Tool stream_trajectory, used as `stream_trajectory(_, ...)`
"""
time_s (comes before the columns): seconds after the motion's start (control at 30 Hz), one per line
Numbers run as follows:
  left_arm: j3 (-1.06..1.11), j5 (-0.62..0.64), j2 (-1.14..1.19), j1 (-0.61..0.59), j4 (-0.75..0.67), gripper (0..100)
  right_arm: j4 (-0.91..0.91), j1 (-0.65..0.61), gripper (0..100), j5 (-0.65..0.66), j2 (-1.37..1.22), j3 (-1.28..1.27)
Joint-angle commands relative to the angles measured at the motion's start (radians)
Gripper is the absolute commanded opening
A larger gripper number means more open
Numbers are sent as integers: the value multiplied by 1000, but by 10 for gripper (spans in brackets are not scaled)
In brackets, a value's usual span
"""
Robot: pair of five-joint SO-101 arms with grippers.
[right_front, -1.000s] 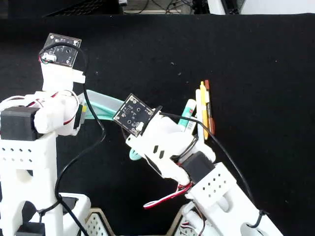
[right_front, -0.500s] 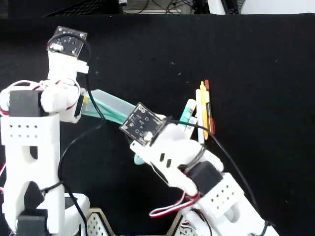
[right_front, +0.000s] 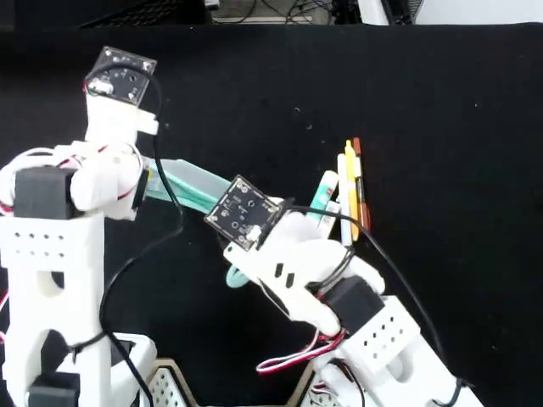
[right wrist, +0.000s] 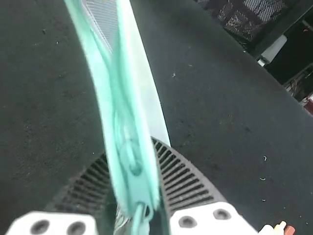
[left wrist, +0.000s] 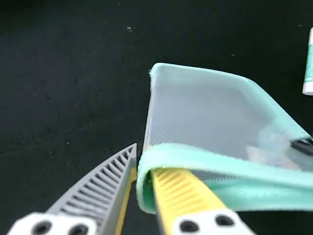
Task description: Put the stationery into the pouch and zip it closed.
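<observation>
A mint-green pouch with a clear mesh side hangs stretched between my two grippers above the black table. My left gripper is shut on one end; the left wrist view shows the pouch's green rim pinched in the left gripper, between its grey and yellow fingers. My right gripper is shut on the other end, and the right wrist view has the pouch's zipper edge running into the right gripper. Beside the right arm lie several pens and a white-green stick.
The black cloth covers the table, with open room to the right and at the back. Cables and a mesh tray sit beyond the far edge. The white-green stick peeks in at the edge of the left wrist view.
My left arm has swung a little right and back, carrying its end of the pouch along. My right arm has shifted slightly right and toward the front, still holding the other end.
</observation>
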State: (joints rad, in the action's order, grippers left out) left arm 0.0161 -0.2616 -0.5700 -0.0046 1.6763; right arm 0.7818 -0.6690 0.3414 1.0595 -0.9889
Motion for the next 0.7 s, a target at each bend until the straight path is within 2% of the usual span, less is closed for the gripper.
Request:
stream_trajectory(0.0, 7, -6, -43, 65, 21, 30, 5, -2, 12, 3, -51, 74)
stream_trajectory(0.3, 91, 8, -52, 65, -40, 30, 14, -5, 18, 2, -166, 159)
stream_trajectory(0.5, 96, 37, -46, 1, -69, 30, 98, -8, 202, 2, -165, 193)
stream_trajectory(0.67, 93, 52, -44, -36, -83, 30, 258, -8, 208, -5, -116, 300)
